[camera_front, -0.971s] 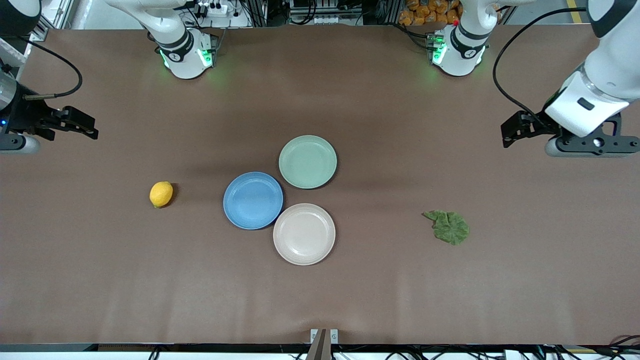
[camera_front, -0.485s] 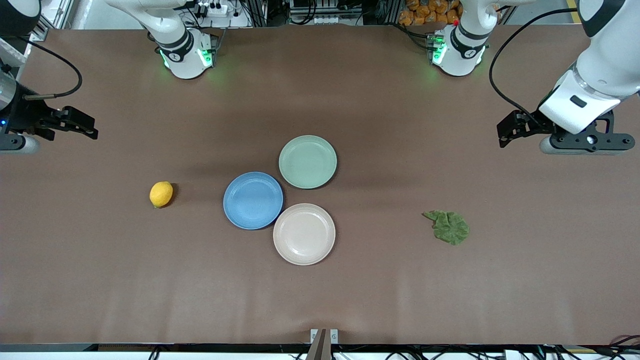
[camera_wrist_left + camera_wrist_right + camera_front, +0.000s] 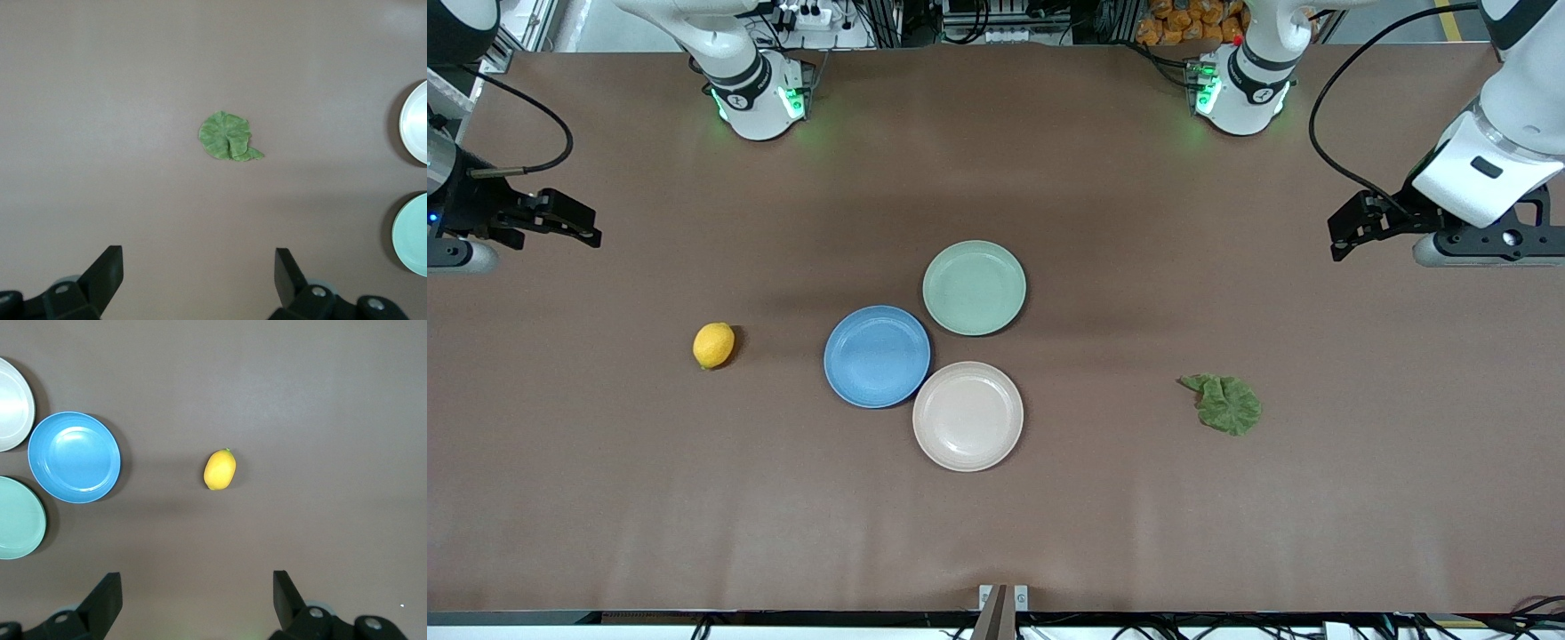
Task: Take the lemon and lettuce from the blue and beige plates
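Note:
The lemon (image 3: pixel 713 345) lies on the bare table toward the right arm's end, apart from the plates; it also shows in the right wrist view (image 3: pixel 219 469). The lettuce (image 3: pixel 1224 403) lies on the bare table toward the left arm's end; it also shows in the left wrist view (image 3: pixel 227 136). The blue plate (image 3: pixel 877 356) and the beige plate (image 3: pixel 967 415) sit empty at the table's middle, touching. My right gripper (image 3: pixel 574 227) is open and empty, raised at the right arm's end. My left gripper (image 3: pixel 1352 233) is open and empty, raised at the left arm's end.
A pale mint-green plate (image 3: pixel 974 287) sits empty beside the blue and beige plates, farther from the front camera. The two arm bases stand along the table's edge farthest from the front camera.
My left gripper has shifted a little toward the left arm's end of the table. The right arm, lemon, lettuce and plates have not moved.

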`<move>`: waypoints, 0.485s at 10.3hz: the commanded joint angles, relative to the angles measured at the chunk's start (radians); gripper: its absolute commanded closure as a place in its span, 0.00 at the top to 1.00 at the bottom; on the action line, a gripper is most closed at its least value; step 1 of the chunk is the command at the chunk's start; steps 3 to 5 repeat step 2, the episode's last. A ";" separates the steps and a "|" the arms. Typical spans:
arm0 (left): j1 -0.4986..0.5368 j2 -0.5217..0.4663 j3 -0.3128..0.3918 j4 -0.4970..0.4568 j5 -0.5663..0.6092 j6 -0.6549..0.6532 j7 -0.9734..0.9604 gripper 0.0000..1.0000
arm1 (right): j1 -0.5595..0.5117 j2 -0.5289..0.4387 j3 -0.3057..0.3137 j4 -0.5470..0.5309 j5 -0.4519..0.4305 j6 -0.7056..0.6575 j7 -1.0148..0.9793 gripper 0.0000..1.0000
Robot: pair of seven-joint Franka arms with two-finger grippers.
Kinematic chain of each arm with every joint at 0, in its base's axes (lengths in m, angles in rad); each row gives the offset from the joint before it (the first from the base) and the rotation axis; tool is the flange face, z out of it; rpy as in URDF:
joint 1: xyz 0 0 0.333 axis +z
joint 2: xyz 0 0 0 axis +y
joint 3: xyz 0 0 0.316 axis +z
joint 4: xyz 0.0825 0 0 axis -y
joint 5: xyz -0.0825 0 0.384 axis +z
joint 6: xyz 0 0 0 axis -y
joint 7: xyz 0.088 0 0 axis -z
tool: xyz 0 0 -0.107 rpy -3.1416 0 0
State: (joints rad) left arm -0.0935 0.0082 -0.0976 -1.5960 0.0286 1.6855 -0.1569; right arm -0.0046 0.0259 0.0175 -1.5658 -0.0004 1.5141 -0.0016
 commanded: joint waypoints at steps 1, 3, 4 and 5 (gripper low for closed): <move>0.008 -0.002 -0.008 0.021 0.024 -0.018 0.000 1.00 | -0.003 -0.006 0.001 -0.006 -0.012 -0.003 -0.009 1.00; 0.008 -0.002 -0.010 0.021 0.022 -0.018 0.000 1.00 | -0.003 -0.006 0.001 -0.006 -0.012 -0.003 -0.009 1.00; 0.008 -0.002 -0.010 0.021 0.022 -0.018 0.000 1.00 | -0.003 -0.006 0.001 -0.006 -0.012 -0.003 -0.009 1.00; 0.008 -0.002 -0.010 0.021 0.022 -0.018 0.000 1.00 | -0.003 -0.006 0.001 -0.006 -0.012 -0.003 -0.009 1.00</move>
